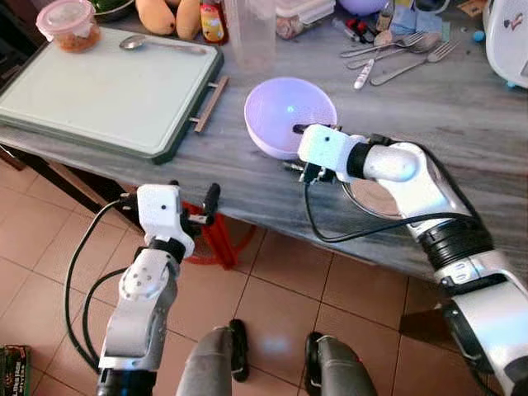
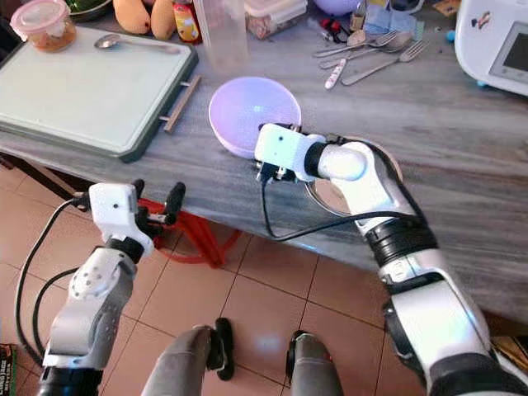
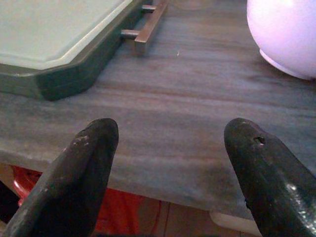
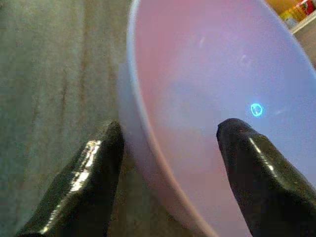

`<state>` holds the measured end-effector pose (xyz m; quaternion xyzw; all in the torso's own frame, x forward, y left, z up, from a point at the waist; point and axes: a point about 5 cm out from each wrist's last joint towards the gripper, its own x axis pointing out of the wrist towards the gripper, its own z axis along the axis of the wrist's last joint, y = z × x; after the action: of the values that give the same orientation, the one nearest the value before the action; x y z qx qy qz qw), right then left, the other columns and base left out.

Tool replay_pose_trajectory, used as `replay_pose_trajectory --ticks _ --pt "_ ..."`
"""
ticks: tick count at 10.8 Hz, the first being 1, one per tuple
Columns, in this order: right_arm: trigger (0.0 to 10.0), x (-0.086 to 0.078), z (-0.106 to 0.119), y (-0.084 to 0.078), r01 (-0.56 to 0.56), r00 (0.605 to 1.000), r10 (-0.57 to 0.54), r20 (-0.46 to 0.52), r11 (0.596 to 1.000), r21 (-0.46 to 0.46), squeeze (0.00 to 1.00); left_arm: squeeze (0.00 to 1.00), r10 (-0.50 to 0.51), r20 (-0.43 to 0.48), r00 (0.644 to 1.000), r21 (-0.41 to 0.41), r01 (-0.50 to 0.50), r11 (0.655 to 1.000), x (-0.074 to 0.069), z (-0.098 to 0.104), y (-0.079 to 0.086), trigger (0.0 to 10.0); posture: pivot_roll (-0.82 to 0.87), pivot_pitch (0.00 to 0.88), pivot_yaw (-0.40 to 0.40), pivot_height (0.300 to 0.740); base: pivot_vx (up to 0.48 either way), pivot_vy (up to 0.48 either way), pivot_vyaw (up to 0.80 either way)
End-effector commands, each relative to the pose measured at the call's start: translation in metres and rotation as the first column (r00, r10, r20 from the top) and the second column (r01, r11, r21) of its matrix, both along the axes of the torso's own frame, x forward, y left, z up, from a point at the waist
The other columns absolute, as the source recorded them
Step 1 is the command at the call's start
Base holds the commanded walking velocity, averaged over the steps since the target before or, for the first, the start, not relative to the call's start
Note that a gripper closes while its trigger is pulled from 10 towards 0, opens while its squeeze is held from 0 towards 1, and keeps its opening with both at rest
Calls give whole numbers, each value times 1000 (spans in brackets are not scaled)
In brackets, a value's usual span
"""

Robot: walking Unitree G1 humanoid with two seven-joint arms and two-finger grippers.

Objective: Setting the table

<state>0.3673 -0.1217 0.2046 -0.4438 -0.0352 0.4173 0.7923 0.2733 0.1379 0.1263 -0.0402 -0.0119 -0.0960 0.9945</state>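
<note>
A pale lavender bowl (image 1: 285, 107) stands upright on the grey wooden table (image 1: 462, 124), near its front edge. My right gripper (image 1: 294, 147) is open and straddles the bowl's near rim: in the right wrist view one finger (image 4: 247, 163) is inside the bowl (image 4: 207, 98) and the other (image 4: 84, 177) is outside its wall. A round metal plate (image 1: 373, 200) lies under my right forearm. Several forks and spoons (image 1: 396, 49) lie at the back of the table. My left gripper (image 3: 170, 133) is open and empty, held low just in front of the table's edge (image 3: 163, 163).
A green cutting board (image 1: 99, 91) with a bar handle lies at the left, with a spoon (image 1: 157, 43) and a lidded food tub (image 1: 70, 23) on it. A clear tumbler (image 1: 252, 37) stands behind the bowl. A white appliance (image 1: 507, 41) is at the far right, and a red stool (image 1: 219, 239) is under the table.
</note>
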Motion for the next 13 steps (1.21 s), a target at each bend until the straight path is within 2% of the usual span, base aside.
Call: replay_pose_trajectory --ticks 1,4,5,6,10,12,13 --pt "10000 -1 6 2 -21 1000 22 15 999 -27 1000 0 1 -9 1000 3 -1 1000 -1 -4 2 10000 23 202 73 740 0 0 0" --pt "10000 1 26 0 -4 998 4 61 1000 3 1000 0 2 3 1000 3 -2 1000 5 -4 2 10000 13 177 71 740 0 0 0" --pt "10000 1 34 -1 4 996 -7 90 999 33 624 0 1 10 1000 1 -1 1000 7 -3 2 10000 10 167 70 740 0 0 0" --pt "10000 1 36 -2 13 995 -18 99 999 52 0 0 0 13 1000 1 0 1000 8 -3 2 10000 9 164 71 740 0 0 0" --pt "10000 -7 34 -1 -8 998 2 59 995 100 0 0 -7 17 1000 -1 7 1000 10 -4 0 10000 0 158 73 740 0 0 0" --pt "10000 -21 20 -1 -46 996 57 -66 987 151 0 0 -10 20 1000 2 10 1000 9 -4 1 10000 3 155 71 740 0 0 0" --pt "10000 -25 20 -5 -14 997 31 -76 975 223 0 0 -5 22 1000 6 5 1000 10 -4 4 10000 3 153 70 740 0 0 0"
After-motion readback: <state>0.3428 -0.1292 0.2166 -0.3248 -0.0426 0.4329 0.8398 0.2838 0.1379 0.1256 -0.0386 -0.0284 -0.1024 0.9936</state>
